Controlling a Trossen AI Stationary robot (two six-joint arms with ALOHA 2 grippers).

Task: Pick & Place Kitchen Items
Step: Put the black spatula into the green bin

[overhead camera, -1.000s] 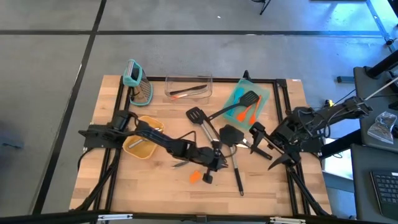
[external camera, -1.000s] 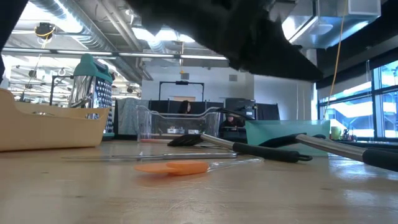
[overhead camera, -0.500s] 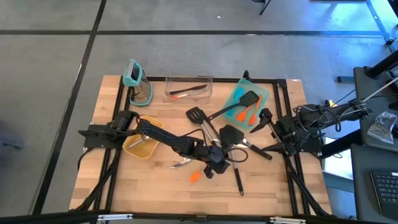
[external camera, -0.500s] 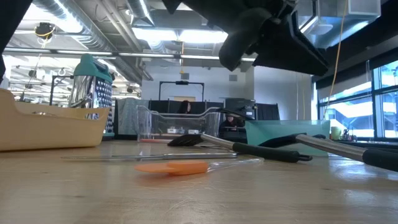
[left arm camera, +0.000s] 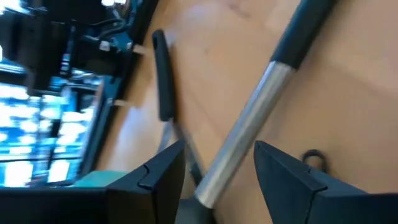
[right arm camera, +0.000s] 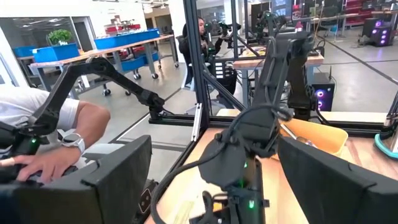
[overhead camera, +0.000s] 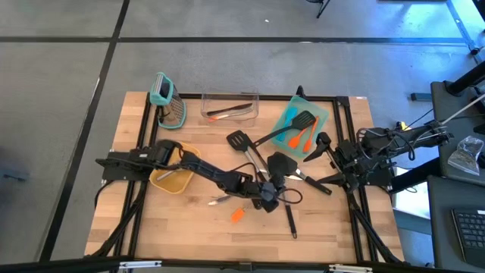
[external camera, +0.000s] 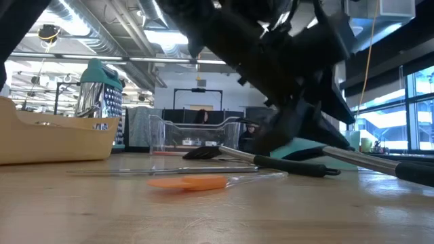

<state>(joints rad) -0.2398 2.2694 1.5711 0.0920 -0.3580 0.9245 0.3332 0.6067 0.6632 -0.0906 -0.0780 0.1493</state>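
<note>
With the left gripper (left arm camera: 214,165) open astride the turner (left arm camera: 249,121) handle at table centre, holding nothing, centre it before you close; the right gripper (overhead camera: 324,163) waits open, right edge.

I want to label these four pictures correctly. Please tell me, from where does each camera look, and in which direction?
High view: above, facing straight down on the table; both arms show.
Low view: at table-top height, facing level across to the room; a dark arm crosses overhead.
Left wrist view: close over the wood; the left gripper straddles a metal-handled turner.
Right wrist view: at the table's right edge, facing the left arm; the right gripper shows.
Shared: the orange spatula shows in the high and low views.
</note>
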